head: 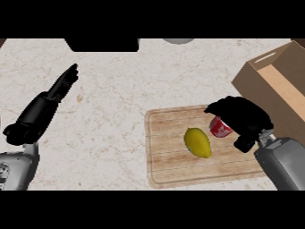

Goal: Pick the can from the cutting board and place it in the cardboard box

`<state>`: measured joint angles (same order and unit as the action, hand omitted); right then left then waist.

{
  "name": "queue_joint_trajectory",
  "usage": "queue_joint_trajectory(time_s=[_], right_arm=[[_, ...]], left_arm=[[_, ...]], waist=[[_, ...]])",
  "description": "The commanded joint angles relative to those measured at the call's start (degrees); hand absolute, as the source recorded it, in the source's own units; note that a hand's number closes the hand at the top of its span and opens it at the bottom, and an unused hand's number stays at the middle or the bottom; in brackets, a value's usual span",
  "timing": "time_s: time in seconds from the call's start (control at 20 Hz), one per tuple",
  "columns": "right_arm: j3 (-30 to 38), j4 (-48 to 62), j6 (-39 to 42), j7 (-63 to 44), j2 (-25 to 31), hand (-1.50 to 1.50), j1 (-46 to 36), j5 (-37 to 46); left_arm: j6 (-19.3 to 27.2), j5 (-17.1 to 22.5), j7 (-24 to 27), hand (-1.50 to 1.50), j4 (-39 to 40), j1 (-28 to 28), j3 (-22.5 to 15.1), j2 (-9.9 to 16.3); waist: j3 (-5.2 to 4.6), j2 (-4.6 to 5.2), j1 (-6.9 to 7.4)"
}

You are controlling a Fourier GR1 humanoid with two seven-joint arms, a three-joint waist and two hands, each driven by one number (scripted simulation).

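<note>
While the can (219, 128) sits on the cutting board (174, 170), the job is only just begun: it has not been lifted, and it must go into the cardboard box (283, 85) off to the right. Beside it lies a yellow fruit (197, 142). Curling over the can, the right hand (242, 115) wraps its fingers round it. Further off, the left hand (62, 85) rests open, fingers straight.
</note>
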<state>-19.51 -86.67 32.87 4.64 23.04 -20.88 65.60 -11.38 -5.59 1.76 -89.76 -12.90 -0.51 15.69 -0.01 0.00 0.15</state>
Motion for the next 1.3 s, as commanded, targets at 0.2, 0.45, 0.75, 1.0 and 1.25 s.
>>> queue_joint_trajectory(time_s=[0.2, 0.45, 0.75, 1.0, 1.25], right_arm=[[-3.03, 2.73, -12.36, 6.4, -2.73, 1.5, 1.68, 4.84], [-2.06, 3.57, -17.08, 9.97, -3.6, 1.5, 1.27, 7.33], [10.29, 13.71, -12.69, -14.69, -22.35, 1.5, -6.38, 1.94], [9.54, 14.95, -21.04, -20.94, -22.84, 1.5, -16.85, 0.99], [6.26, 7.66, -21.7, -23.06, -22.96, 1.5, -16.03, 8.14]], left_arm=[[1.18, -2.81, -1.62, 0.0, -0.72, -0.56, -1.89, -2.83], [-0.67, -1.78, 4.03, 0.0, 2.38, 1.19, 1.78, -1.38], [-1.26, -1.23, 1.56, 0.0, 1.75, -1.64, 0.85, -1.58], [-0.82, -2.01, 0.72, 0.0, 2.3, -1.67, 0.89, -2.0], [-1.22, -2.87, 3.3, 0.0, 0.02, 2.77, 0.65, -1.74]], waist=[[0.03, 0.0, -0.06], [0.01, 0.0, -0.1], [0.03, 0.46, 0.8], [0.01, 0.15, 0.81], [-0.01, -0.16, 0.1]])
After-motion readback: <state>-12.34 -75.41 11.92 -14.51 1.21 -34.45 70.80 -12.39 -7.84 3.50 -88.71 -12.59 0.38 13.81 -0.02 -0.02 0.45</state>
